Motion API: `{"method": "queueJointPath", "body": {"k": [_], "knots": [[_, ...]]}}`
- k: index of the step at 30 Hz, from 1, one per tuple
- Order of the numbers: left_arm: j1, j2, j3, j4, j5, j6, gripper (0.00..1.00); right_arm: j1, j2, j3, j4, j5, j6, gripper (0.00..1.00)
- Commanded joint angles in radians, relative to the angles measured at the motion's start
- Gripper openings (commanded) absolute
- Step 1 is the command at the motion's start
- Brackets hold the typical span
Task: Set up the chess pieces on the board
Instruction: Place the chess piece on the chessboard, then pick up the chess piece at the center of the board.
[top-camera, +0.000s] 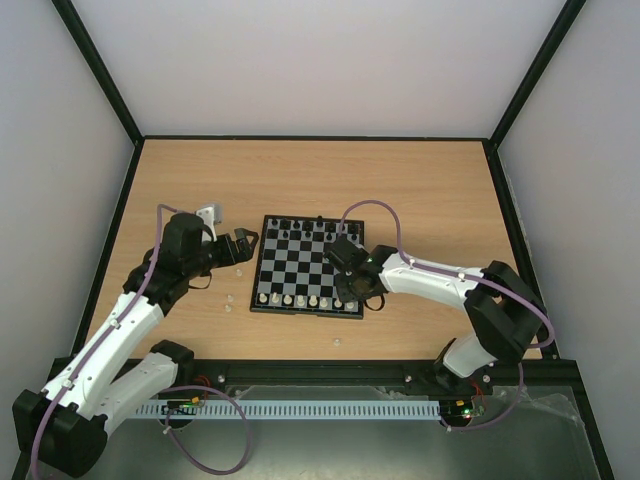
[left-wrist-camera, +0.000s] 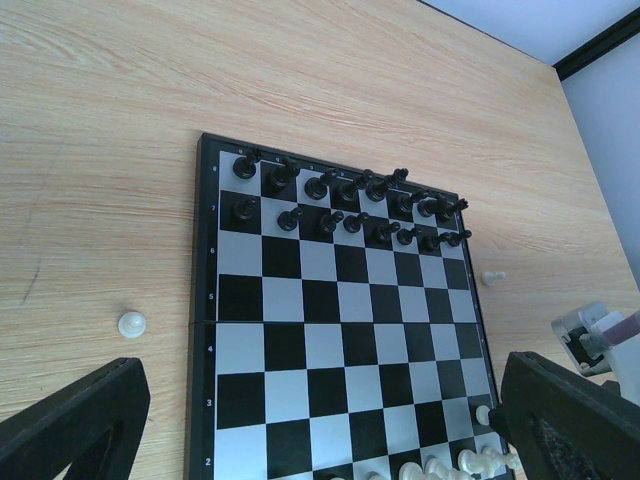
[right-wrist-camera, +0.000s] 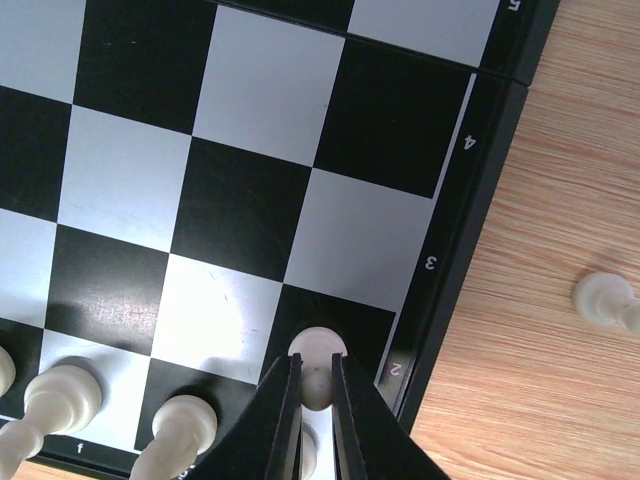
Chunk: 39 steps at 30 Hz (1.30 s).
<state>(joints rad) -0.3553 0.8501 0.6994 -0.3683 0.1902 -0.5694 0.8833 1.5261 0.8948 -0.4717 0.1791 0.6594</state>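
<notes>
The board (top-camera: 300, 265) lies at the table's middle, with black pieces (top-camera: 300, 229) in its two far rows and white pieces (top-camera: 288, 298) along its near row. My right gripper (right-wrist-camera: 316, 385) is shut on a white pawn (right-wrist-camera: 318, 348) whose base rests on a black square by the "2" mark at the board's near right corner (top-camera: 352, 290). White pieces (right-wrist-camera: 62, 396) stand beside it. My left gripper (top-camera: 247, 241) is open and empty, just left of the board's far left corner. Its view shows the board (left-wrist-camera: 300, 330) and the black pieces (left-wrist-camera: 350, 190) between its fingers (left-wrist-camera: 70, 420).
Loose white pieces lie on the wood: some left of the board (top-camera: 229, 300), one near the front edge (top-camera: 336, 342), one right of the board (right-wrist-camera: 603, 298). The left wrist view shows one at the board's left (left-wrist-camera: 132, 323) and one at its right (left-wrist-camera: 493, 277).
</notes>
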Motion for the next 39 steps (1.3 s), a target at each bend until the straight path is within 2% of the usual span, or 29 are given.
{"method": "queueJointPath", "body": {"k": [1, 8, 17, 24, 26, 28, 34, 39], "knots": [[-0.004, -0.01, -0.012, 0.001, -0.001, -0.004, 0.99, 0.005, 0.014, 0.014, -0.016, -0.007, 0.005, 0.08], [-0.004, -0.01, -0.011, 0.0, -0.001, -0.004, 0.99, 0.004, -0.006, 0.013, -0.027, -0.002, 0.009, 0.14], [-0.005, -0.017, -0.015, -0.002, -0.001, -0.003, 0.99, 0.004, -0.079, 0.027, -0.072, 0.016, 0.008, 0.32], [-0.005, -0.028, -0.015, -0.007, 0.003, -0.006, 0.99, -0.018, -0.139, 0.035, -0.133, 0.092, 0.01, 0.56], [-0.005, -0.028, -0.014, -0.006, 0.01, -0.008, 0.99, -0.054, -0.149, 0.021, -0.139, 0.1, 0.005, 0.65], [-0.005, -0.03, -0.014, -0.004, 0.016, -0.008, 0.99, -0.104, -0.166, -0.006, -0.129, 0.091, -0.005, 0.7], [-0.005, -0.037, -0.015, -0.005, 0.023, -0.007, 0.99, -0.239, -0.186, -0.065, -0.077, 0.04, -0.021, 0.71], [-0.005, -0.044, -0.011, -0.011, 0.027, -0.004, 0.99, -0.27, -0.141, -0.066, -0.069, 0.04, -0.021, 0.64]]}}
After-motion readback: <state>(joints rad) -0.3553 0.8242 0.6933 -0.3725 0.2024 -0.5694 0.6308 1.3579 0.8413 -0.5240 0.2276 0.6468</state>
